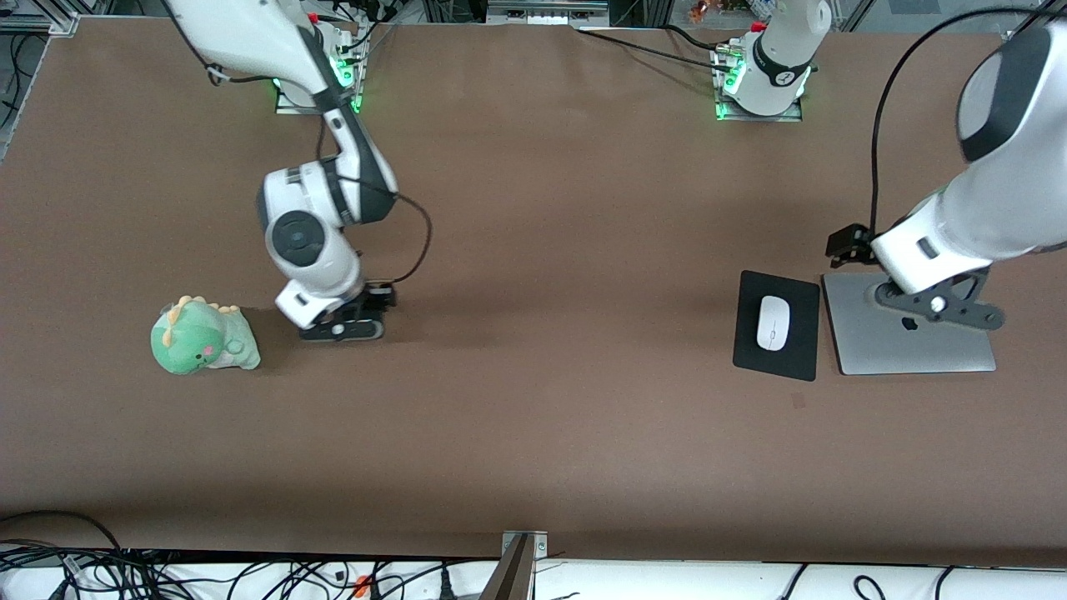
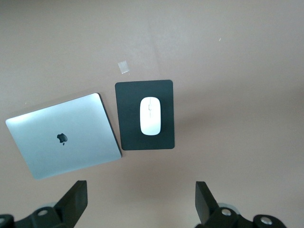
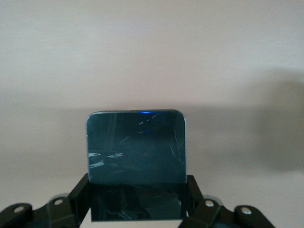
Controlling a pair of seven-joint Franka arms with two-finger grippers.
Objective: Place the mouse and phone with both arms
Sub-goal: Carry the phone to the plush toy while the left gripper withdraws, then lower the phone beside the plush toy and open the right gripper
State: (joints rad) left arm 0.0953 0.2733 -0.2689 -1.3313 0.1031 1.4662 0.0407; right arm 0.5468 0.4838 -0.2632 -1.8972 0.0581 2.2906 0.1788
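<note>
The white mouse lies on a black pad toward the left arm's end of the table; it also shows in the left wrist view. My left gripper hangs over the grey laptop, open and empty. My right gripper is low over the table beside a green plush toy. In the right wrist view it is shut on the black phone, one finger on each long edge. The phone is hidden under the hand in the front view.
A closed grey laptop lies beside the pad, toward the left arm's end. A green dinosaur plush lies next to the right gripper. A small piece of tape is on the brown table near the pad.
</note>
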